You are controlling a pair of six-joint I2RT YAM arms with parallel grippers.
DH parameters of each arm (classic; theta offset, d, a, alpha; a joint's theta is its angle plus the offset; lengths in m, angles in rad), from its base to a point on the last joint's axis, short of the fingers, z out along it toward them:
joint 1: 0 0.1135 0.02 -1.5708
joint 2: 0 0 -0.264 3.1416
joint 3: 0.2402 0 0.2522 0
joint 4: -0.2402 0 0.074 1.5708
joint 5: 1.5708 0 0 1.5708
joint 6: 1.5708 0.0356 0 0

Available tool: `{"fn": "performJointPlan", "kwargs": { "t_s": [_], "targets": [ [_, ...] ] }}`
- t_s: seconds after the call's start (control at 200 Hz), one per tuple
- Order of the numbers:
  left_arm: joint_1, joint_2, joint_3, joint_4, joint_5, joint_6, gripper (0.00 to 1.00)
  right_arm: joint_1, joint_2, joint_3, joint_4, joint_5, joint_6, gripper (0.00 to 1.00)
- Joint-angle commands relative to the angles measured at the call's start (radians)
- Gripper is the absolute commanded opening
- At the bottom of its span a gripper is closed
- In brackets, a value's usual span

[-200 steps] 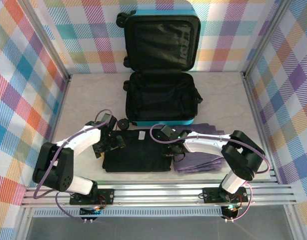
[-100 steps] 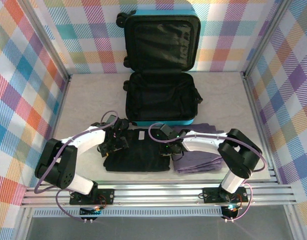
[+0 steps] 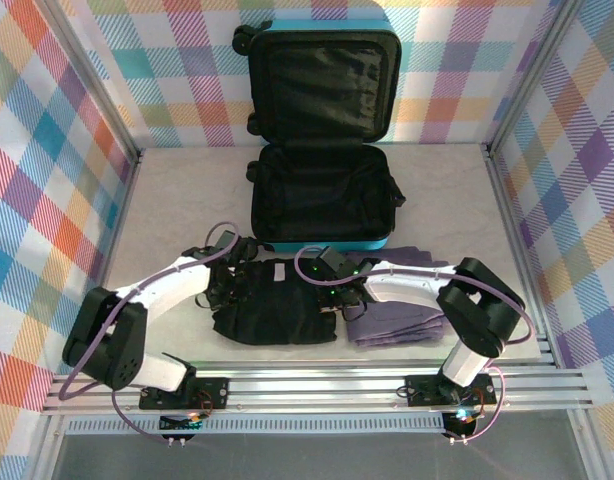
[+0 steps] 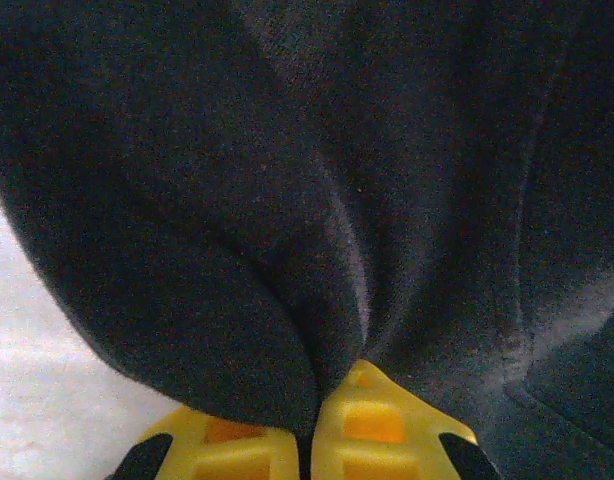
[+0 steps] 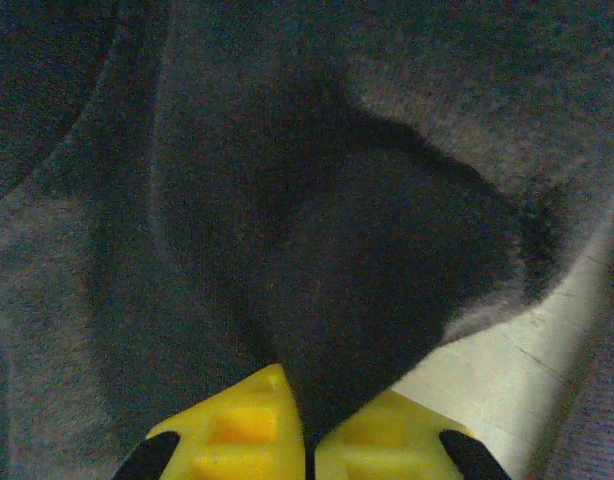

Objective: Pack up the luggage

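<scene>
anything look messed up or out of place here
Only the black garment: its edges are puckered and bunched where the left gripper and right gripper are shut on it. Nothing looks spilled or damaged.

Fuzzy matt cloth garment [image 3: 277, 312]; smooth plastic luggage [image 3: 372, 243]

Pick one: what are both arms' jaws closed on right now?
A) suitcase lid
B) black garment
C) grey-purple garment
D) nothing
B: each wrist view shows the left jaws and right jaws pinched shut on black fabric, and from above both arms sit at opposite edges of the black garment, not the grey-purple garment.
</scene>
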Motion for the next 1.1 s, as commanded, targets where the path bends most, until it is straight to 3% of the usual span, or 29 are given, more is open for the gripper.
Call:
{"fn": "performJointPlan", "kwargs": {
  "t_s": [0.0, 0.375, 0.72, 0.945, 1.095],
  "targets": [
    [-0.015, -0.070, 0.019, -0.109, -0.027, 0.006, 0.00, 0.008, -0.058, 0.014, -0.009, -0.036, -0.045, 0.00],
    [-0.022, -0.269, 0.124, -0.198, 0.002, 0.022, 0.00, 0.008, -0.165, 0.081, -0.066, -0.064, -0.108, 0.00],
    [-0.023, -0.323, 0.247, -0.249, 0.022, 0.047, 0.00, -0.004, -0.252, 0.155, -0.133, -0.073, -0.161, 0.00],
    [-0.023, -0.318, 0.335, -0.229, 0.029, 0.059, 0.00, -0.074, -0.314, 0.240, -0.203, -0.086, -0.236, 0.00],
    [-0.024, -0.273, 0.409, -0.188, 0.048, 0.073, 0.00, -0.161, -0.318, 0.295, -0.234, -0.159, -0.272, 0.00]
  ]
}}
